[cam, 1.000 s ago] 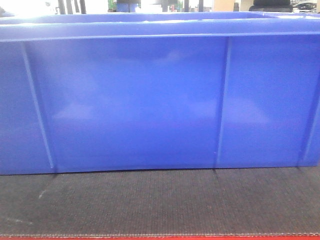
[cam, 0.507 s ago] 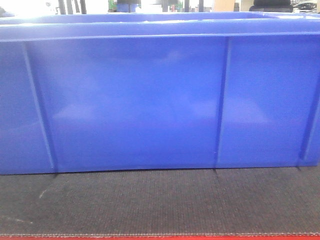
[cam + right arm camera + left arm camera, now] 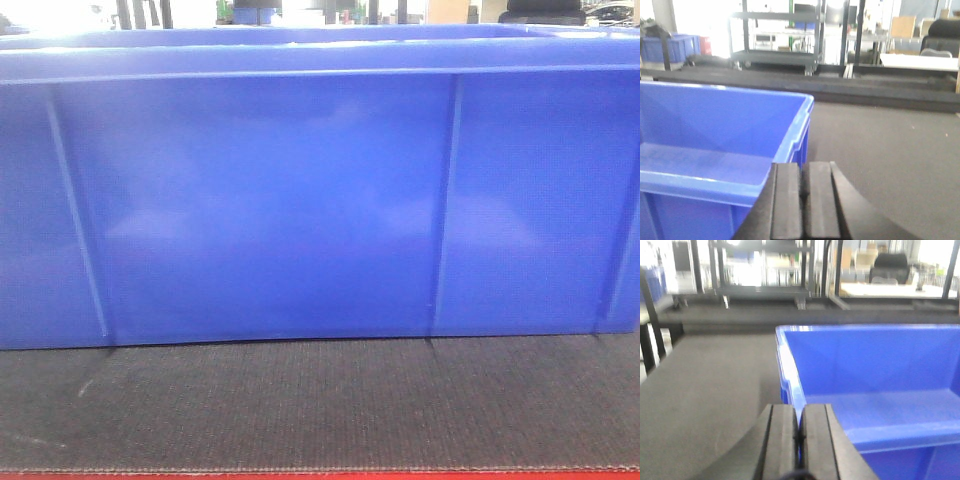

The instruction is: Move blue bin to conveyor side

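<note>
Left wrist-mounted view shows my left pincer (image 3: 800, 440) with its two dark pads pressed together on the pale near-left rim of the large glossy royal-blue plastic bin (image 3: 875, 390), and as far as I can judge a sliver of that rim is caught between them; in the right wrist view my right pincer (image 3: 802, 200) is likewise closed, its pads meeting at the near-right corner of the rim, though the contact itself is hidden below the frame. The bin sits flat on the dark grey woven conveyor belt (image 3: 320, 400), its ribbed front wall filling the front-facing view, with a strip of belt and the thin red edge in front of it. It looks empty, so I expect it to be light for its bulk, stiff along the thickened rim but slick on the smooth walls; the rim at both short ends is the sensible hold, and uneven pulling would likely twist or skate it across the belt. Against the front-facing frames from a moment ago, the wall, ribs and base line sit in the same place, so nothing has visibly shifted
</note>
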You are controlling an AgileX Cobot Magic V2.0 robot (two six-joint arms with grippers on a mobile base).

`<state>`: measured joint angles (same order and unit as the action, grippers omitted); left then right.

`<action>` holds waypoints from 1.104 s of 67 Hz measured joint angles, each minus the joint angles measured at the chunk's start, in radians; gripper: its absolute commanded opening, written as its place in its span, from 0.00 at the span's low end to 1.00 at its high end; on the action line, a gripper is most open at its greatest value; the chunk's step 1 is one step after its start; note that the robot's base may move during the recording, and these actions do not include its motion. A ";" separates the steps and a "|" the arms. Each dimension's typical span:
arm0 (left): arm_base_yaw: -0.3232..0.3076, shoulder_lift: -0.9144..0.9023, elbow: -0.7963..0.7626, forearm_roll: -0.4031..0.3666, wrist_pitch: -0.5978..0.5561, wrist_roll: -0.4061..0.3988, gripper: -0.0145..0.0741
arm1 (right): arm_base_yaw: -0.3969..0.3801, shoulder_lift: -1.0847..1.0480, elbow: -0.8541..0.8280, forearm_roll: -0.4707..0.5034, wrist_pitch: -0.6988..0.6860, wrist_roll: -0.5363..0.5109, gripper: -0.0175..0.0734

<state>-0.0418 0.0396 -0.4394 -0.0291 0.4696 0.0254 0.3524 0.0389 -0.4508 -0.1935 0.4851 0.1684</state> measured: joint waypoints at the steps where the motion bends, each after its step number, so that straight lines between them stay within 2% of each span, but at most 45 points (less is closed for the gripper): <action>1: 0.000 -0.005 0.001 0.003 -0.003 0.000 0.16 | 0.000 -0.002 0.000 0.000 -0.003 0.000 0.12; 50: 0.010 -0.034 0.018 0.007 -0.005 0.000 0.16 | 0.000 -0.002 0.000 0.000 -0.022 0.000 0.12; 64: 0.062 -0.034 0.152 0.007 -0.063 0.000 0.16 | 0.000 -0.004 0.000 0.000 -0.024 0.000 0.12; 74: 0.066 -0.036 0.333 0.009 -0.216 0.000 0.16 | 0.000 -0.004 0.000 0.000 -0.024 0.000 0.12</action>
<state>0.0245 0.0038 -0.1067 -0.0204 0.2538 0.0254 0.3524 0.0349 -0.4508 -0.1935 0.4610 0.1684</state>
